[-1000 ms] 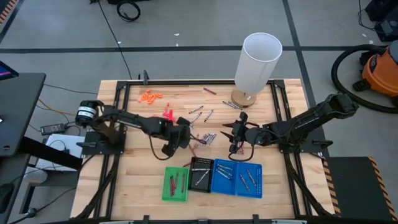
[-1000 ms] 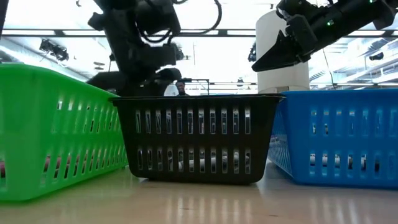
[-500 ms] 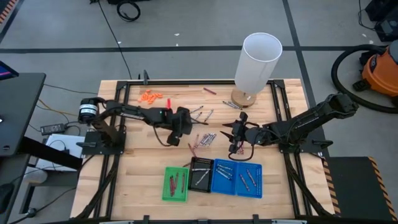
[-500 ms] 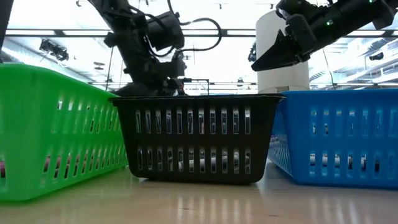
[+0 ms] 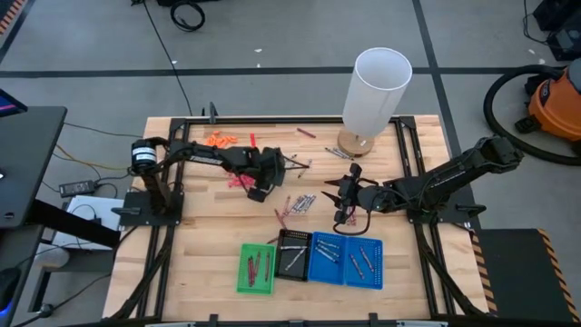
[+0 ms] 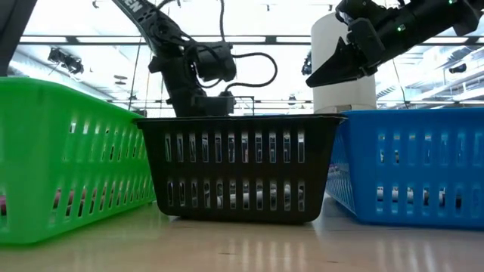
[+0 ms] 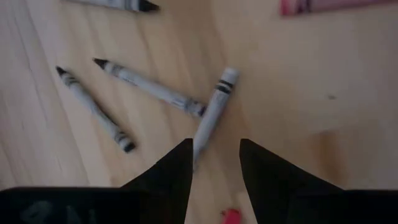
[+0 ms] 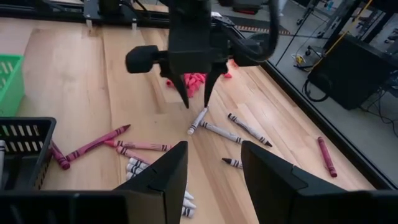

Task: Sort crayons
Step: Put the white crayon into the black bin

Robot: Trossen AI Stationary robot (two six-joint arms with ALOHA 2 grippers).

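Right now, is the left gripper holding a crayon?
No. In the left wrist view the left gripper is open and empty, poised above a grey crayon lying on the table.

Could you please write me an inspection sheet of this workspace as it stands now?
Surface: wooden table, bare at its near left.
Job's things: loose crayons lie mid-table; more lie in the green basket, black basket and blue basket.
Clutter: white cylinder at the far edge; orange bits and pink-red bits on the left.
Grippers: left gripper open, fingers pointing down over a grey crayon; right gripper open, empty, above the table near the blue basket.
Cables: black cable loops off the left arm.
Surroundings: orange vacuum on the floor beyond the right side.
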